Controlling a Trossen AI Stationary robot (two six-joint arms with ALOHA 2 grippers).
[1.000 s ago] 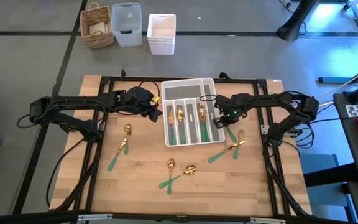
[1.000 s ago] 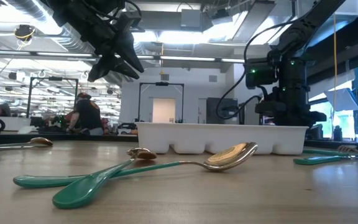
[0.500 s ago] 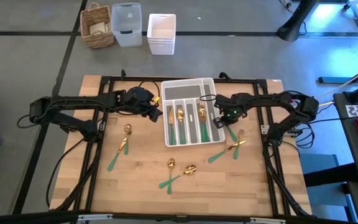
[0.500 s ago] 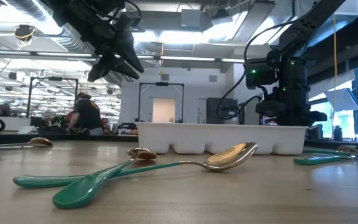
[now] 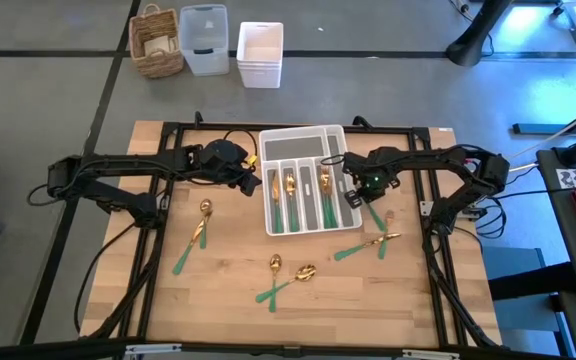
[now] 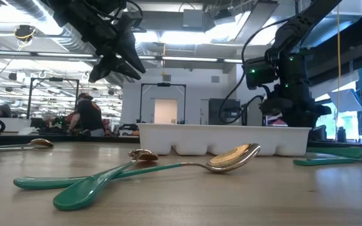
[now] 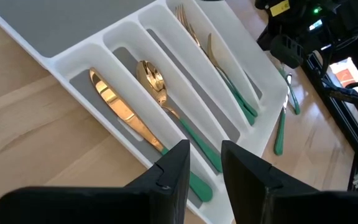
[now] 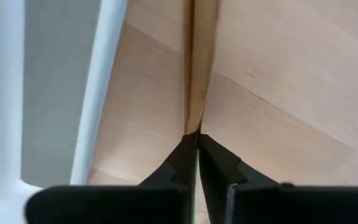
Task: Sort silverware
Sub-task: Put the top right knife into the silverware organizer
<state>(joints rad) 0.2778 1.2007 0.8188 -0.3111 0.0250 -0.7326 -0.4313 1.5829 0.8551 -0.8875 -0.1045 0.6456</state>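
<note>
High view: the white tray [image 5: 307, 134] sits at upper centre of the wooden table [image 5: 228, 310], with green-handled silverware lying in its slots. The left gripper [image 5: 251, 183] hovers at the tray's left edge. The right gripper [image 5: 366, 195] is at the tray's right edge, with a green handle angling out of it toward the lower right. Loose pieces lie on the table: a spoon [image 5: 197, 232] at centre left, a crossed pair of spoons [image 5: 286, 277] at lower centre, and more silverware [image 5: 366, 243] at centre right.

Low view: the crossed spoons [image 6: 131, 169] fill the foreground; the tray [image 6: 224, 139] stands behind them, with one gripper [image 6: 115, 53] at upper left.

Left wrist view: the left gripper [image 7: 204, 163] has its fingers apart and empty, above the tray [image 7: 61, 59], which holds a knife [image 7: 126, 118], a spoon [image 7: 166, 102] and forks [image 7: 219, 68].

Right wrist view: the right gripper [image 8: 196, 144] is clamped together on a gold piece of silverware [image 8: 197, 62], beside the tray wall [image 8: 104, 81].
</note>
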